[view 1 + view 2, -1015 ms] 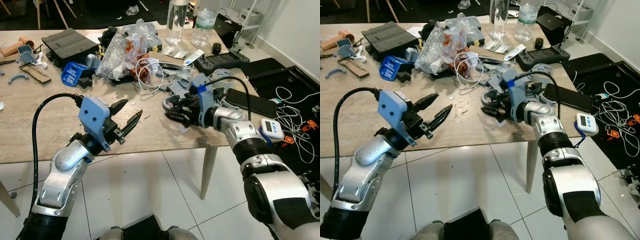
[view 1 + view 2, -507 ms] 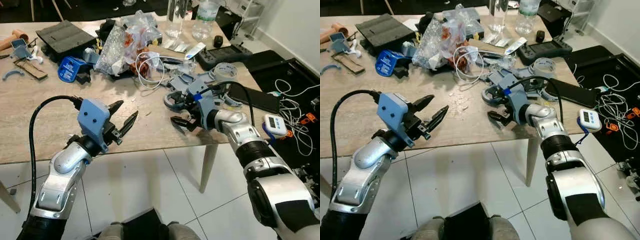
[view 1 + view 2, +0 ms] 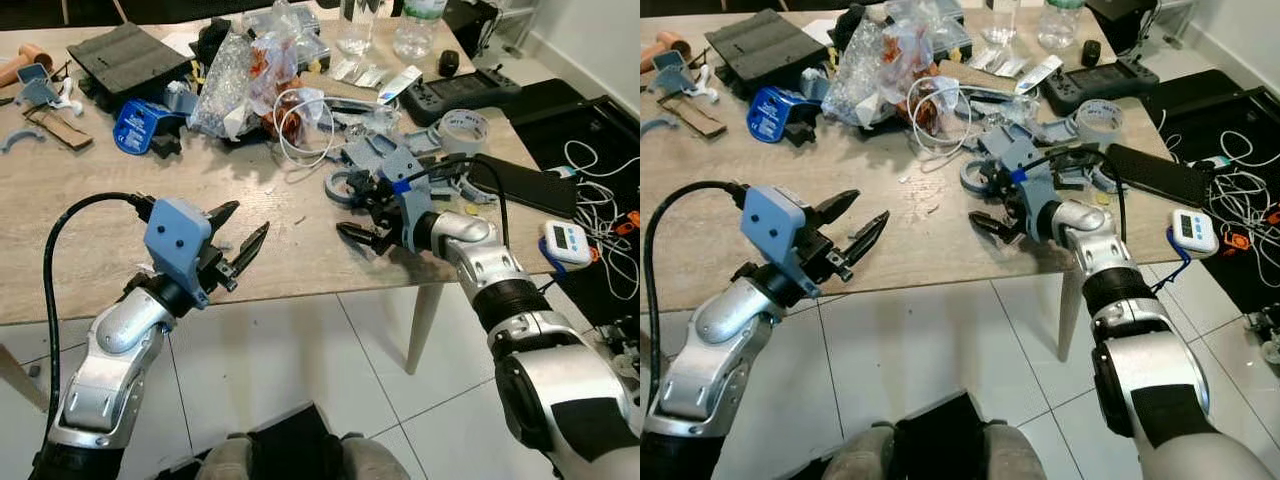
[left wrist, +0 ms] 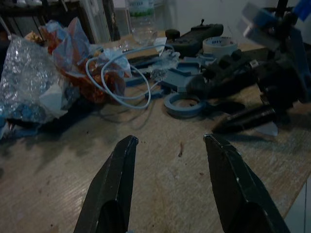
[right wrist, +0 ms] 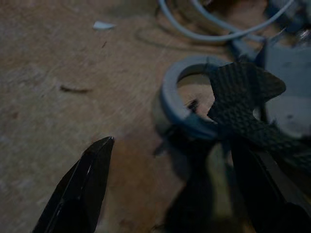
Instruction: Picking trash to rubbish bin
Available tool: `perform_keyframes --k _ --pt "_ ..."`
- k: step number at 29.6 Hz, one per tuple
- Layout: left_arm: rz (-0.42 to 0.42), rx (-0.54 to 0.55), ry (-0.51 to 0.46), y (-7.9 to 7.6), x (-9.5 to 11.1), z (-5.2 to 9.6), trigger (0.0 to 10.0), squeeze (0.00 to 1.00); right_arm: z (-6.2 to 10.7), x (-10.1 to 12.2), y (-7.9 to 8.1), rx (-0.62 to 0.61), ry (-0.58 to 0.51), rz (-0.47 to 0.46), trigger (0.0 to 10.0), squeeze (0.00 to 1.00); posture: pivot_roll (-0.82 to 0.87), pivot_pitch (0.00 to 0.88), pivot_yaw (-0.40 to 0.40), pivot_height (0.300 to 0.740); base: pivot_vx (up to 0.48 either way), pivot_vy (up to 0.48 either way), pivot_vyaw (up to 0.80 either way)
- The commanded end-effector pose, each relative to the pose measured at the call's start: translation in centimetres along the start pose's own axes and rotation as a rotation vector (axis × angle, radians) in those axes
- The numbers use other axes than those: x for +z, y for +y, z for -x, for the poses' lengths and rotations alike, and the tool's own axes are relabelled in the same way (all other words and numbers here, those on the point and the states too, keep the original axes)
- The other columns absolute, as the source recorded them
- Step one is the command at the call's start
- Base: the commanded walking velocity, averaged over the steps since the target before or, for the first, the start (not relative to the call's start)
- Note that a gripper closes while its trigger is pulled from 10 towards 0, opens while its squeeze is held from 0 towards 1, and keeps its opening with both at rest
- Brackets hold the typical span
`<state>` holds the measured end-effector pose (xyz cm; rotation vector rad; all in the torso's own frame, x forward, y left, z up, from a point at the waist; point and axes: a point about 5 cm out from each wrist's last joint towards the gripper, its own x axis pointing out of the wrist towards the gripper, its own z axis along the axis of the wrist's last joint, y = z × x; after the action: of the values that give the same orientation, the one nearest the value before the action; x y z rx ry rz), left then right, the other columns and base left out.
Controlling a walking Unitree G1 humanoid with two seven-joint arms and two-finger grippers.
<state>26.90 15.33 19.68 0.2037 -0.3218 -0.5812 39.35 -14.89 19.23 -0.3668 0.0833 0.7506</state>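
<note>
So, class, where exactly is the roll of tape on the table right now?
In the left eye view, the roll of tape lies on the table's right side, between the black controller and the black phone.

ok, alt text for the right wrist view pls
Dim close-up over a wooden table: the open right gripper hovers just above it, one black finger apart from the other, beside a grey ring-shaped part. A pale cable loops behind.

Both head views look forward and down from above onto the cluttered wooden table (image 3: 120, 215), while each wrist camera sits low and close over that tabletop, both sharing the grey ring (image 4: 183, 104) with the head views.
</note>
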Motion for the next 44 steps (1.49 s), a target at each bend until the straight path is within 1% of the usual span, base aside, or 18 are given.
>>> perform_keyframes --k 1,2,4,6,12,17,21,27,32,33,34,35,37,39,40,41,43,44 --pt "0.000 -0.010 0.019 -0.1 -0.1 0.5 10.0 0.00 0.3 0.3 -0.7 -0.028 0.003 0.027 10.0 0.00 0.04 0.264 0.005 0.740 0.000 0.000 0.00" --pt "0.000 -0.010 0.019 -0.1 -0.1 0.5 10.0 0.00 0.3 0.3 -0.7 -0.028 0.003 0.027 10.0 0.00 0.04 0.264 0.005 0.740 0.000 0.000 0.00" --pt "0.005 -0.014 0.018 -0.2 0.0 0.5 10.0 0.00 0.8 1.1 -1.8 -0.086 0.008 0.074 10.0 0.00 0.04 0.266 0.005 0.740 0.000 0.000 0.00" --pt "0.006 -0.015 0.018 -0.2 0.0 0.5 10.0 0.00 0.9 1.4 -2.1 -0.108 0.011 0.093 10.0 0.00 0.04 0.267 0.007 0.740 0.000 0.000 0.00" --pt "0.010 -0.020 0.021 -0.3 0.1 0.5 10.0 0.00 0.9 2.2 -2.5 -0.139 -0.020 0.124 10.0 0.00 0.04 0.267 0.010 0.740 0.000 0.000 0.00" --pt "0.010 -0.022 0.022 -0.3 0.3 0.6 10.0 0.00 0.4 2.2 -1.9 -0.121 -0.041 0.119 10.0 0.00 0.05 0.274 0.017 0.740 0.000 0.000 0.00" --pt "0.006 -0.017 0.025 -0.3 0.6 1.1 10.0 0.00 -0.6 2.7 -0.9 -0.072 -0.071 0.117 10.0 0.00 0.07 0.292 0.027 0.740 0.000 0.000 0.00" --pt "0.005 -0.009 0.029 -0.2 0.8 1.3 10.0 0.00 -0.9 3.0 -0.8 -0.060 -0.065 0.128 10.0 0.00 0.09 0.308 0.028 0.740 0.000 0.000 0.00" --pt "0.010 -0.003 0.035 -0.4 0.9 1.5 10.0 0.00 -1.0 2.6 -1.0 -0.073 0.009 0.137 10.0 0.00 0.09 0.325 0.029 0.740 0.000 0.000 0.00" --pt "0.014 -0.005 0.038 -0.5 0.8 1.6 10.0 0.00 -0.9 2.1 -1.2 -0.077 0.057 0.125 10.0 0.00 0.09 0.330 0.030 0.740 0.000 0.000 0.00" --pt "0.018 -0.008 0.041 -0.6 0.8 1.6 10.0 0.00 -0.8 1.5 -1.2 -0.064 0.115 0.089 10.0 0.00 0.09 0.330 0.030 0.740 0.000 0.000 0.00" --pt "0.018 -0.008 0.041 -0.6 0.8 1.6 10.0 0.00 -0.8 1.5 -1.2 -0.064 0.115 0.089 10.0 0.00 0.09 0.330 0.030 0.740 0.000 0.000 0.00" --pt "0.023 -0.021 0.046 -0.8 0.8 1.6 10.0 0.00 -0.4 0.0 -1.2 -0.029 0.224 -0.028 10.0 0.00 0.08 0.330 0.034 0.740 0.000 0.000 0.00" --pt "0.023 -0.021 0.046 -0.8 0.8 1.6 10.0 0.00 -0.4 0.0 -1.2 -0.029 0.224 -0.028 10.0 0.00 0.08 0.330 0.034 0.740 0.000 0.000 0.00" --pt "0.023 -0.024 0.048 -0.8 0.7 1.5 10.0 0.00 -0.2 -0.5 -1.2 -0.021 0.258 -0.059 10.0 0.00 0.07 0.326 0.033 0.740 0.000 0.000 0.00" --pt "0.023 -0.024 0.048 -0.8 0.7 1.5 10.0 0.00 -0.2 -0.5 -1.2 -0.021 0.258 -0.059 10.0 0.00 0.07 0.326 0.033 0.740 0.000 0.000 0.00" --pt "0.019 -0.028 0.047 -0.7 0.7 1.3 10.0 0.00 0.4 -1.3 -1.3 0.021 0.332 -0.084 10.0 0.00 0.06 0.312 0.025 0.740 0.000 0.000 0.00" --pt "0.019 -0.028 0.047 -0.7 0.7 1.3 10.0 0.00 0.4 -1.3 -1.3 0.021 0.332 -0.084 10.0 0.00 0.06 0.312 0.025 0.740 0.000 0.000 0.00"
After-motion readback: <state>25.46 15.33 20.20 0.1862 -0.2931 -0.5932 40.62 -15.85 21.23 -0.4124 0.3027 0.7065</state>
